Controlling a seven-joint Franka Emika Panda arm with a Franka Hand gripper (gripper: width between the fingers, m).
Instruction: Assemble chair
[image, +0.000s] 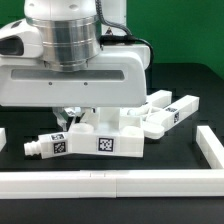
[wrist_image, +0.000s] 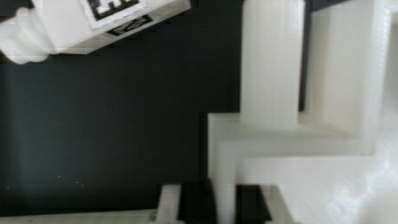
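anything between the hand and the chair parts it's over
Nothing visible does. In the wrist view the shut hand sits right at the white chair part, with no other thing between; the tagged pegged leg lies off to one side.

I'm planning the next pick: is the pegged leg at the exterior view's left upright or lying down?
Lying down: the leg rests lengthwise on the black table, peg pointing sideways.
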